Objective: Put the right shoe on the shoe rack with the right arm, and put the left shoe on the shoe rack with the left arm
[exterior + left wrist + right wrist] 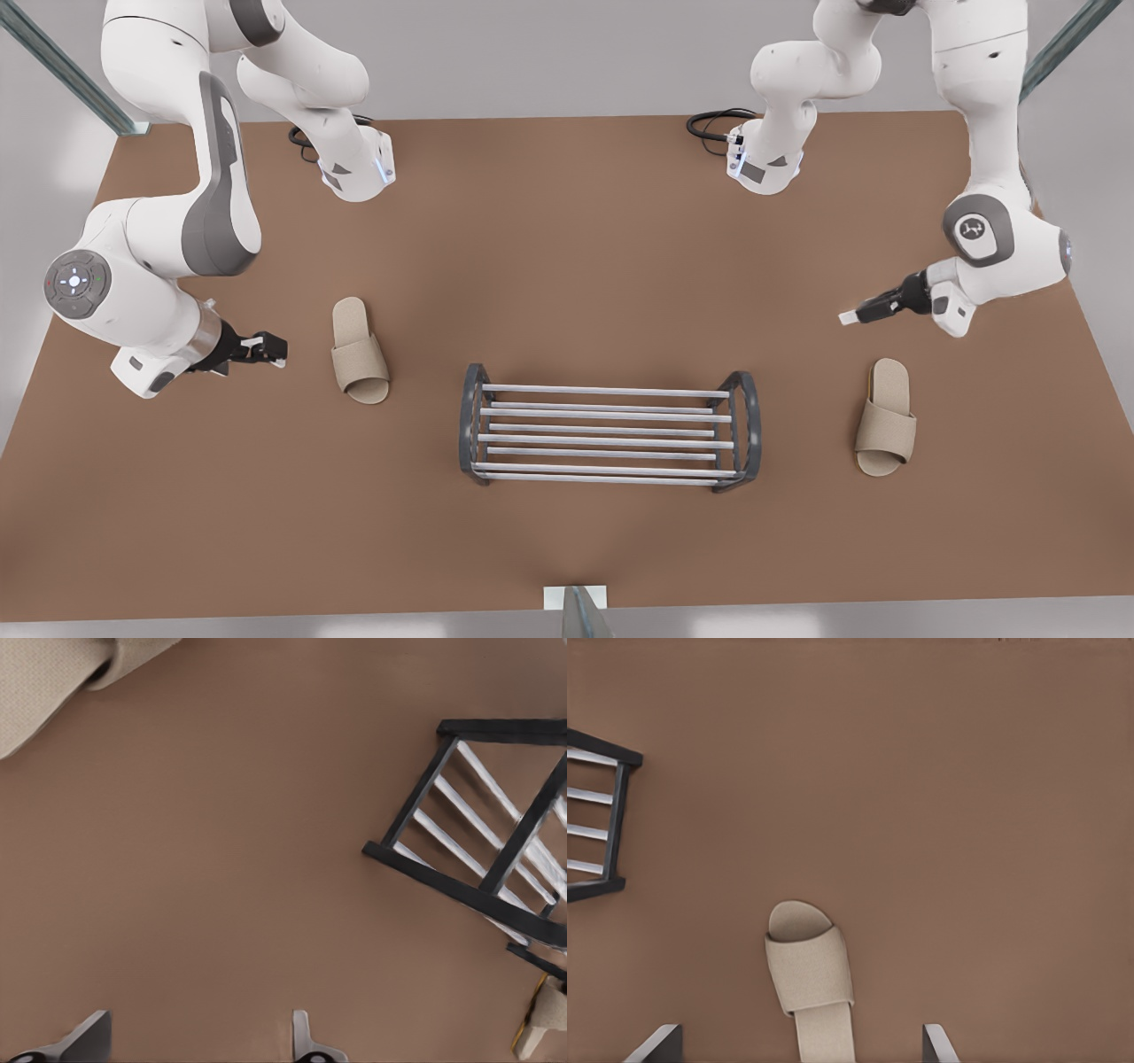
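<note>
Shoe rack (609, 434) sits mid-tabletop (567, 230), a beige slipper (359, 351) and another slipper (884, 416) flanking it. Left gripper (276, 350) and right gripper (848, 317) hover spread, nothing blocking.

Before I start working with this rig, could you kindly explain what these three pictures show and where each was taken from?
These are simulator renders of two white robot arms over a brown table. The front view looks down on the whole scene. The other two come from cameras on the arms' wrists, looking past the fingertips.

The left gripper is on the front view's right and the right gripper on its left. Both are open and hold nothing.

On the table a low shoe rack stands in the middle. The left-side slipper lies beside the right gripper. The right-side slipper lies just below the left gripper in the front view. Neither is on the rack yet.
</note>
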Action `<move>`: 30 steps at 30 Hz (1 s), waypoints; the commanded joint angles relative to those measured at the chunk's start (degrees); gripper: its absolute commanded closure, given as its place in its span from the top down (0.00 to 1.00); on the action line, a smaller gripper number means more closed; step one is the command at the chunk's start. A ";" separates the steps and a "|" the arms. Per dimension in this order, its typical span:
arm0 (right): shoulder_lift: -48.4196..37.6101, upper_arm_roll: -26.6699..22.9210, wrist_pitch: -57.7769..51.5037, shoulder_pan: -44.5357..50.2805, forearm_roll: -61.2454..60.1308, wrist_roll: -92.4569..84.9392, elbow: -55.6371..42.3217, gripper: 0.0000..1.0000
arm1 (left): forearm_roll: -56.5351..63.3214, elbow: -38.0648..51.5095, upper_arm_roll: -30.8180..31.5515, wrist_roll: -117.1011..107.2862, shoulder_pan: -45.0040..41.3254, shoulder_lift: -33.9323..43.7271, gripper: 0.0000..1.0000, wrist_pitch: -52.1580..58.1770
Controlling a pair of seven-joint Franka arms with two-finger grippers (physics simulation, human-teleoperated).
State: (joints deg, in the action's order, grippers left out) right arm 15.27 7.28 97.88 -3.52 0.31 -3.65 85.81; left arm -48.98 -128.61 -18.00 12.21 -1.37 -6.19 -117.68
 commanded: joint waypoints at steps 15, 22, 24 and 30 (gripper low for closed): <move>0.29 0.54 4.25 5.45 10.15 -2.68 1.38 1.00 | -111.51 -10.35 -4.15 135.80 1.02 -11.47 1.00 -11.87; -6.57 -3.94 43.89 17.67 44.77 -2.41 28.09 0.98 | -112.56 -5.69 1.47 73.75 1.46 -17.10 1.00 -16.35; -7.27 -3.94 51.54 16.62 70.06 11.63 32.75 0.98 | -112.56 -4.81 1.74 70.05 1.72 -18.16 1.00 -16.35; -7.80 -1.75 51.54 17.58 107.62 51.11 39.96 1.00 | -112.56 -0.86 1.82 69.09 2.07 -20.53 1.00 -16.70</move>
State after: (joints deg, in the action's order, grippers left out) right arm 7.54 5.45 141.08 14.54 91.22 8.21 125.14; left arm -161.37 -129.62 -15.86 91.97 0.71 -26.68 -133.67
